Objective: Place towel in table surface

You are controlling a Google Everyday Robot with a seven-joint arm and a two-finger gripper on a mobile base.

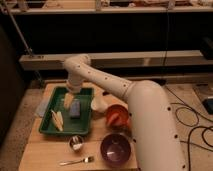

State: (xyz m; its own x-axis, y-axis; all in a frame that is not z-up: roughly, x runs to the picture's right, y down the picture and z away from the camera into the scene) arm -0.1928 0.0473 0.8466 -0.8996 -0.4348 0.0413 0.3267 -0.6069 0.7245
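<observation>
The towel [43, 106], a pale blue-grey cloth, lies on the tan wooden table surface [40, 150], just left of the green tray [50, 129]. My arm reaches from the lower right across the table and bends down at the far side. My gripper [69, 95] hangs over the back part of the tray, to the right of the towel and apart from it. A small blue-grey block [75, 109] and a pale yellow wedge [58, 119] lie in the tray, below and in front of the gripper.
A white cup [98, 103] stands right of the tray. An orange bowl [117, 115], a purple bowl [116, 149], a small metal cup [76, 143] and a fork [77, 161] are on the table's front right. A low shelf rail [150, 59] runs behind the table.
</observation>
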